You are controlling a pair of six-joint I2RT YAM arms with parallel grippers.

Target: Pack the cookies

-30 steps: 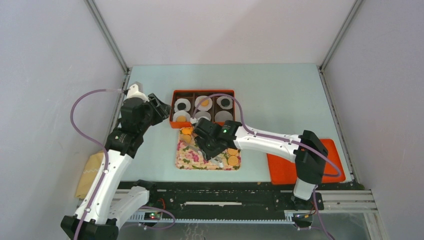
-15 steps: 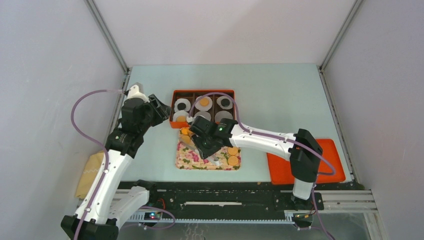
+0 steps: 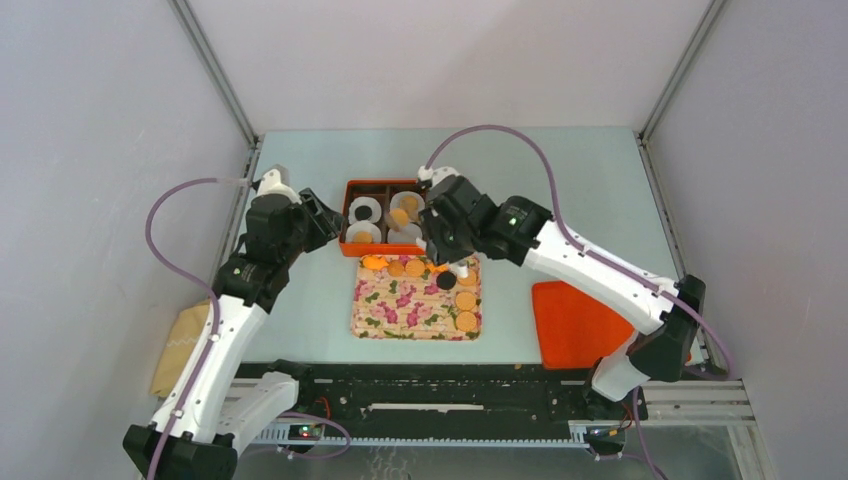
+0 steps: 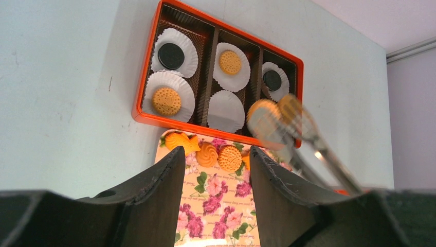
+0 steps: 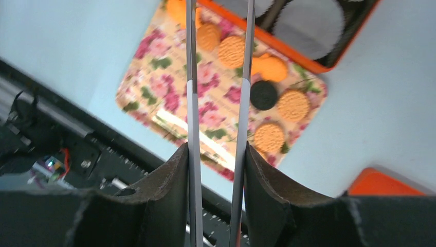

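Golden-orange cookies (image 3: 466,310) and a black one (image 3: 446,281) lie on a floral tray (image 3: 400,310), also in the right wrist view (image 5: 293,104). An orange box (image 4: 154,119) holds white paper cups; two carry golden cookies (image 4: 166,101) and two carry black ones (image 4: 170,55). My right gripper (image 3: 440,232) is shut on metal tongs (image 5: 191,77), whose blurred tips (image 4: 265,110) hover over the box's near right side with something golden at them. My left gripper (image 4: 216,150) is open and empty, left of the box (image 3: 325,222).
An orange lid (image 3: 575,325) lies on the table at the right, also in the right wrist view (image 5: 380,182). A tan cloth (image 3: 180,350) sits at the left edge. A black rail (image 3: 450,385) runs along the near edge.
My right arm has swung up and away from the floral tray, carrying the tongs to over the orange box. More cookies on the tray now show. The left arm has not moved.
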